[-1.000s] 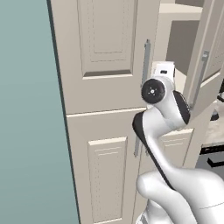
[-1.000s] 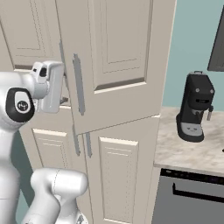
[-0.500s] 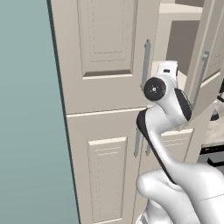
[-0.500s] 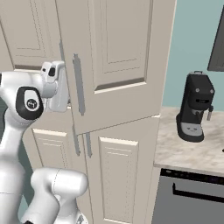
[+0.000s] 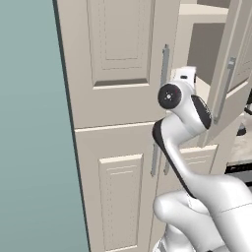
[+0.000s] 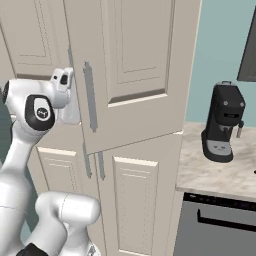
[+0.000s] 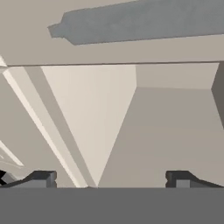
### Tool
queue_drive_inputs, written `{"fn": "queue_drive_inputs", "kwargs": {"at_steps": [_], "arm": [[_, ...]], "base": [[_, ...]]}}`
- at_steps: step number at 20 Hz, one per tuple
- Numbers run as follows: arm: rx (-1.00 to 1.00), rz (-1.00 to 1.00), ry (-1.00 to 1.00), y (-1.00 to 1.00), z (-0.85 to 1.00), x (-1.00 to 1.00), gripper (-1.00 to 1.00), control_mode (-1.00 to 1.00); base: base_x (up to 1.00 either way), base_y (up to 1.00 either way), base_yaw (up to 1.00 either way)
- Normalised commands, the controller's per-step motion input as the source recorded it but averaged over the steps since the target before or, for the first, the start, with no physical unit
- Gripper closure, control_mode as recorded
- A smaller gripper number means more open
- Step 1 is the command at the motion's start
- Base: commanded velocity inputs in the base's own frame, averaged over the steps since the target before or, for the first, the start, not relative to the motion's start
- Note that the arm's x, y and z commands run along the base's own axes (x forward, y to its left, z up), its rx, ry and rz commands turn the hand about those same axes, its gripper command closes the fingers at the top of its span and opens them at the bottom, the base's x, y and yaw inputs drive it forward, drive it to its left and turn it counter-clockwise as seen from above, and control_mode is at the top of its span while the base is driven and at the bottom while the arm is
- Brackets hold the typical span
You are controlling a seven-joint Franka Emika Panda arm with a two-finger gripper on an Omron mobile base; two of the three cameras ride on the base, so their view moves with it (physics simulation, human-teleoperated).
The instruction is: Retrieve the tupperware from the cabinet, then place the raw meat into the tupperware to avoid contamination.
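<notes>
The right base view shows a black coffee machine [image 6: 223,123] on the counter [image 6: 210,172]. The cabinet [image 5: 125,98] handle [image 5: 165,66] stands vertical. The gripper [image 7: 111,178] is spread wide, holding nothing.

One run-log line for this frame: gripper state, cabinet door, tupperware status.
gripper: open, holding nothing | cabinet: upper right door ajar, hand at the gap | tupperware: not yet retrieved | coffee machine: on counter

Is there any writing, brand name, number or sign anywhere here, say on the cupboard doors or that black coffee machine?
None can be read.
cabinet: plain panel doors, no label.
coffee machine: a pale panel low on its front, too small to tell any text.
dark appliance under the counter: no readable marks.
</notes>
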Motion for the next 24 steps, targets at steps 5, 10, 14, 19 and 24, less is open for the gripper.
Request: {"fn": "queue_drive_inputs", "kwargs": {"at_steps": [5, 10, 14, 19, 24], "arm": [[0.00, 0.00, 0.00, 0.00, 0.00, 0.15, -1.00, -1.00], [0.00, -0.01, 0.00, 0.00, 0.00, 0.08, -1.00, -1.00], [0.00, -0.01, 0.00, 0.00, -0.01, 0.07, -1.00, -1.00], [-0.01, -0.01, 0.00, 0.00, -0.03, 0.10, -1.00, -1.00], [-0.01, 0.00, 0.00, -0.04, -0.02, 0.11, -1.00, -1.00]], "base": [[0.00, 0.00, 0.00], [0.00, 0.00, 0.00], [0.00, 0.00, 0.00], [0.00, 0.00, 0.00], [0.00, 0.00, 0.00]]}}
